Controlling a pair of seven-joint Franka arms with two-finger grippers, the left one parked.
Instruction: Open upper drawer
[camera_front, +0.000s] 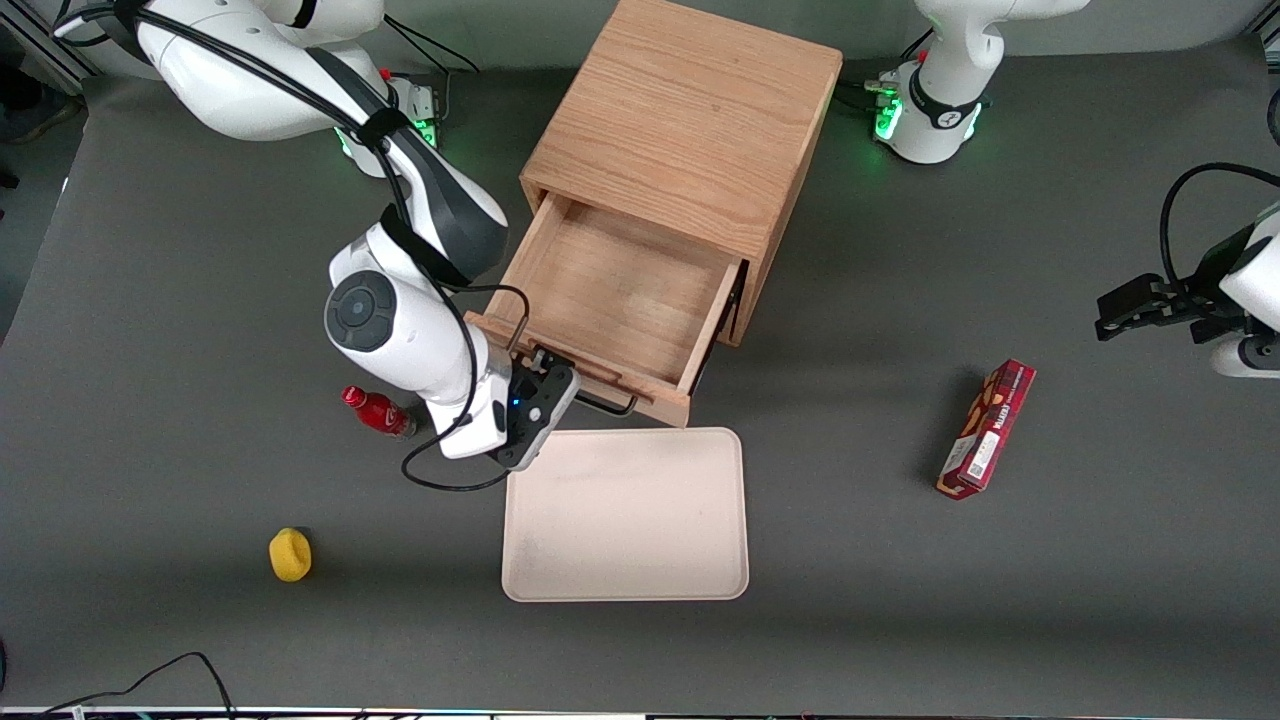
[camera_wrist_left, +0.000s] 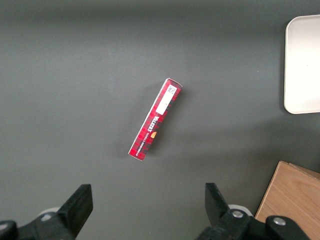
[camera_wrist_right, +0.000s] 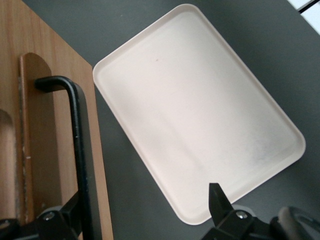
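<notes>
Upper drawer (camera_front: 620, 300) is standing pulled well out of the wooden cabinet (camera_front: 690, 130), its bare wooden floor showing. Gripper (camera_front: 560, 385) is sitting at the drawer's front panel, right at the black bar handle (camera_wrist_right: 80, 150). In the right wrist view the fingers (camera_wrist_right: 217, 200) are standing spread wide; one finger is lying just beside the bar, the other well off it over the tray's rim. Whether the near finger is touching the bar cannot be told. Nothing is clamped between them.

Cream tray (camera_front: 625, 515) is lying flat on the grey table (camera_front: 900, 600), directly below and nearer the front camera than the gripper, its edge close to the drawer front. Small red bottle (camera_front: 378, 410) is lying beside the gripper's wrist. Yellow object (camera_front: 290, 555) is resting nearer the camera than the bottle. Red box (camera_front: 987, 428) is lying well apart from the gripper, toward the parked arm's end.
</notes>
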